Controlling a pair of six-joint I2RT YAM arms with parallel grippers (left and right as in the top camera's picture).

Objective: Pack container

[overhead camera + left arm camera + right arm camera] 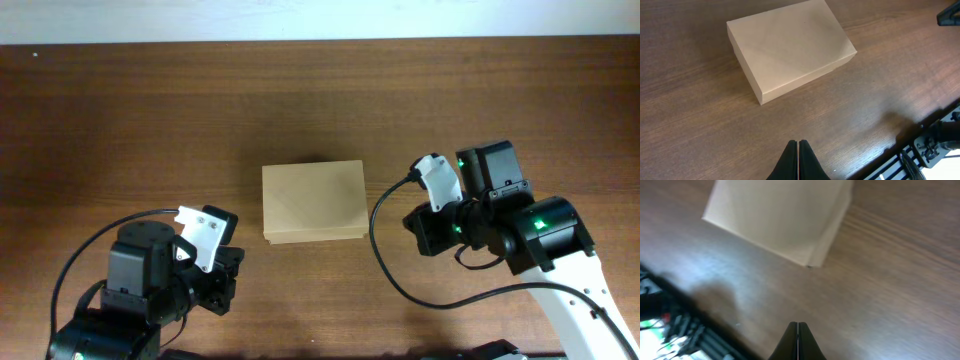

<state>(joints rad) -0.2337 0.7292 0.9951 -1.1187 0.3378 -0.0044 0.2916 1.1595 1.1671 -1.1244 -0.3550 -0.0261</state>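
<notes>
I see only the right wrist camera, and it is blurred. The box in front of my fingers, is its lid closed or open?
Observer: Closed. In the left wrist view the container has its lid lying flat, with no gap showing.
Operator: Where is the left gripper? I cannot see it.
Observer: The left gripper is shut and empty. It is apart from the container, with bare table between them.
Operator: Is anything lying there to pack?
Observer: From overhead I see no loose items, only the container near the middle of the table.
</notes>
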